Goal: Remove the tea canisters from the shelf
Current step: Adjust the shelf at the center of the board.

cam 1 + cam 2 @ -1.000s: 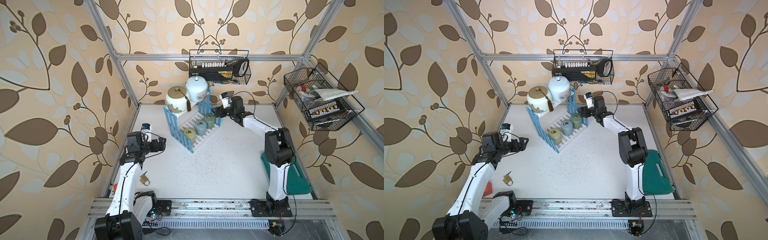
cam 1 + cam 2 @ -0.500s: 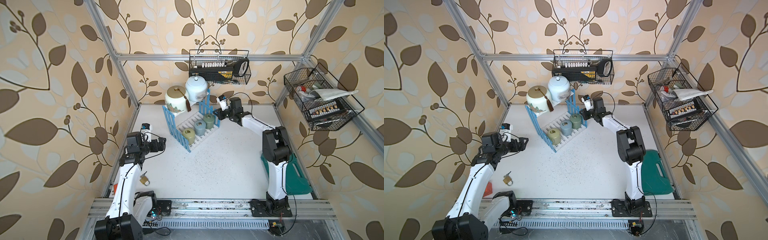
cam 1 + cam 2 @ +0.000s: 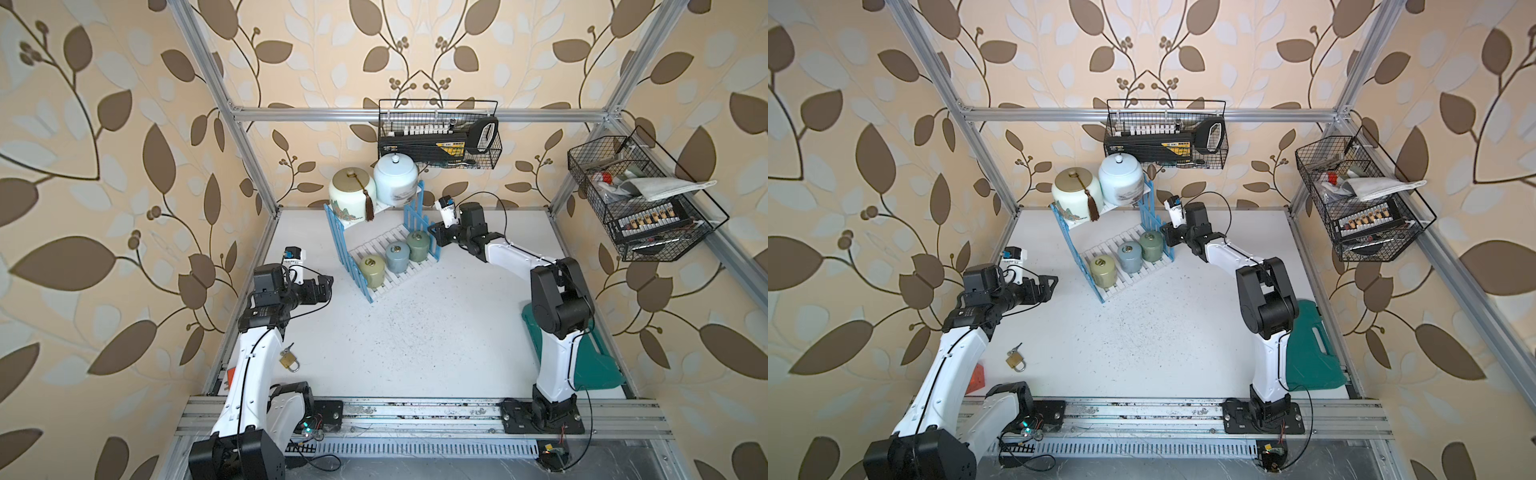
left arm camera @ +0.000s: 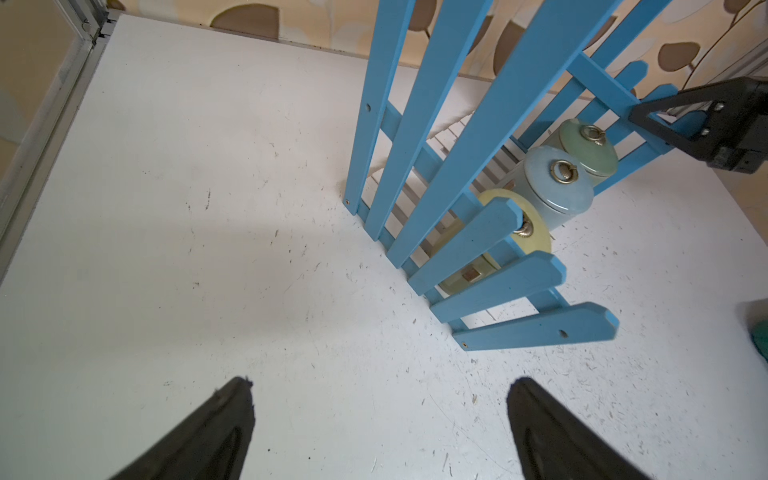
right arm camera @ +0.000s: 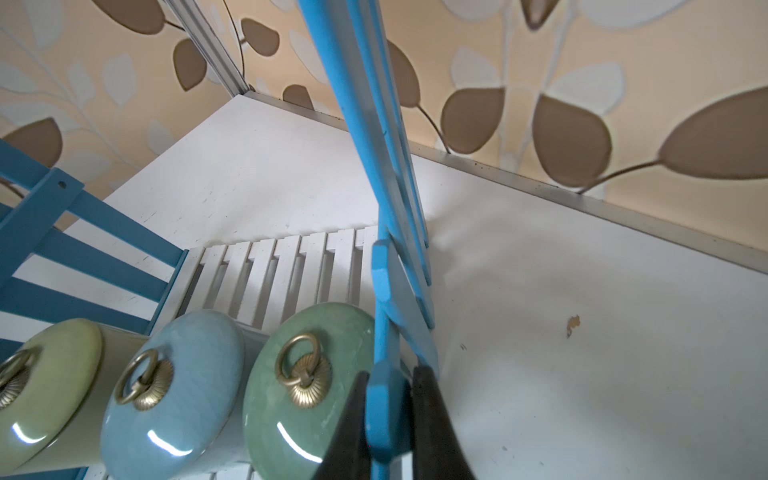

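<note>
Ceramic canisters (image 3: 397, 257) on blue shelf (image 3: 414, 212)

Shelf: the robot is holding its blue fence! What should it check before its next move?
1. Right jaws shut on a shelf picket: ok.
2. Left jaws open: ok.
3. Left jaws at a jar: not ok; they hang over bare table, apart from the shelf.
4. Yellow jar, blue jar and sage jar upright on the lower tier: ok.
5. Cream jar and pale jar on the top tier: ok.
6. Shelf feet flat on the table: cannot tell.
</note>
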{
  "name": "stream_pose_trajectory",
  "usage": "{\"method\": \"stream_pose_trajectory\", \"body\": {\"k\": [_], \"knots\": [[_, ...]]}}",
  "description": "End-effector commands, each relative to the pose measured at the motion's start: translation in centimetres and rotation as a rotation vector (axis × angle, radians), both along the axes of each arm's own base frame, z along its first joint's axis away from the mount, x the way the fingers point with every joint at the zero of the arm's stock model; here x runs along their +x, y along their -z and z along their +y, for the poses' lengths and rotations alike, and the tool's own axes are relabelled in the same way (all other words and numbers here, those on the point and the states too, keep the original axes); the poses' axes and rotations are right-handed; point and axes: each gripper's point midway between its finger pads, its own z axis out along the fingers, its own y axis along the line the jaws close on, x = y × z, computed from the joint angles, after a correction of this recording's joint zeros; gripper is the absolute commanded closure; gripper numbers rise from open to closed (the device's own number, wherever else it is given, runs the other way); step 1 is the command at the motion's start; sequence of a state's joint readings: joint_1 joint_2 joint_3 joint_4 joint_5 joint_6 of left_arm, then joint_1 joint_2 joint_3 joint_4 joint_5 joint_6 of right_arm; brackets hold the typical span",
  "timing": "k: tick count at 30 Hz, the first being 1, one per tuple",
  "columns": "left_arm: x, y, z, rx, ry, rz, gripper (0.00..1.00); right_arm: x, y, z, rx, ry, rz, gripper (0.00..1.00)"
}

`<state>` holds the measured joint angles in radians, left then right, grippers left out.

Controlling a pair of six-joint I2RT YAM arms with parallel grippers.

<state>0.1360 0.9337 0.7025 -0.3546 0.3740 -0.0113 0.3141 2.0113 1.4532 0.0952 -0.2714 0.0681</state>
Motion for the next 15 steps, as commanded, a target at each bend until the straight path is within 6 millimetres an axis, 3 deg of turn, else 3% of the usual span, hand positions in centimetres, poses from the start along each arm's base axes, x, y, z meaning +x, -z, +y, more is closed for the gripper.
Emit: {"method": "stream_pose_trajectory", "body": {"k": [1,7,15], "knots": [[0.0,-1.7,-0.8,-0.001,0.048,-0.051,0.01,-1.0,1.0,-2.4,0.0,0.109,0.064,1.0],[-0.3,-1.8,-1.6,0.001,0.084,-0.056,0.01,-2.5,2.1,-4.5,-0.011,0.191,0.088,1.0],[-1.0,-2.1,-3.1,-0.041,0.16,-0.05,0.01,-4.7,0.6,-6.8,-0.01,0.282,0.058,1.0]]}}
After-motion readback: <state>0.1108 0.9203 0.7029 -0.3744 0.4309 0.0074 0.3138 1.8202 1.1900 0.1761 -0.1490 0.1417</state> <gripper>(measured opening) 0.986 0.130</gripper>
